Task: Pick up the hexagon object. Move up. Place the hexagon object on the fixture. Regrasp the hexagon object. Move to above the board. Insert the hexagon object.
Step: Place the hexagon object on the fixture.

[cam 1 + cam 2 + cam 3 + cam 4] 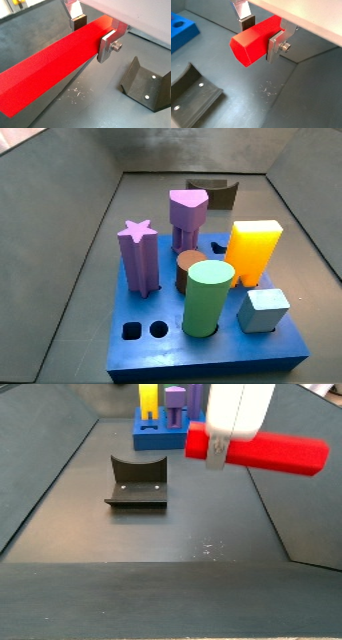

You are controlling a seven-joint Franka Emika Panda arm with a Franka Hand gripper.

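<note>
I see the gripper (pixel 214 446) clamped on the hexagon object (pixel 265 451), holding the red bar level in the air above the grey floor (pixel 160 534), clear of the fixture (pixel 135 483). The board (pixel 166 433) sits at the floor's far end.

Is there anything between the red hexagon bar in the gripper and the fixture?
Nothing visible. The gripper holds the hexagon object in the air, apart from the fixture, with only bare floor between them.
</note>
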